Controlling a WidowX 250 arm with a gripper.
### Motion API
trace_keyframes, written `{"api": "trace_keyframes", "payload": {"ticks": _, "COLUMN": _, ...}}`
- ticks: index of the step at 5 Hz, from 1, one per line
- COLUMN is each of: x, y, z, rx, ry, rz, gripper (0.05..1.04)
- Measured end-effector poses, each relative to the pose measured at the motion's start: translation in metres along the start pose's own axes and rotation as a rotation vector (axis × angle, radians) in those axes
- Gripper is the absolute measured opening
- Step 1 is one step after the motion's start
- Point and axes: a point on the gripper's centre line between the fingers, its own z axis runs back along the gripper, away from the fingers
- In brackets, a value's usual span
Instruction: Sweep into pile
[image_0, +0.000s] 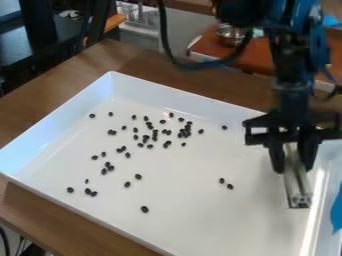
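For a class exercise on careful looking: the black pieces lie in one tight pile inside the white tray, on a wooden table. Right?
Not quite: the camera view shows the black pieces scattered, not in one tight pile. They do lie inside the white tray, on a wooden table.

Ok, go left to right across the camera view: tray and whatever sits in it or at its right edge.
Tray's left corner → leftmost dark piece → densest cluster of dark pieces → close pair of dark pieces → silvery tool → blue thing.
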Motion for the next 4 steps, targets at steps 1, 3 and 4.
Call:
{"api": "trace_keyframes", "payload": {"ticks": 1, "x": 0.015, "y": 0.006, "z": -0.013, "rx": -0.003, "ry": -0.036, "rz": -0.008, "gripper": 0.374}}
{"api": "trace_keyframes", "payload": {"ticks": 3, "x": 0.031, "y": 0.020, "z": -0.015, "rx": -0.007, "ry": -0.063, "rz": -0.010, "gripper": 0.374}}
{"api": "trace_keyframes", "payload": {"ticks": 4, "x": 0.036, "y": 0.032, "z": -0.013, "rx": -0.009, "ry": -0.063, "rz": -0.017, "gripper": 0.374}}
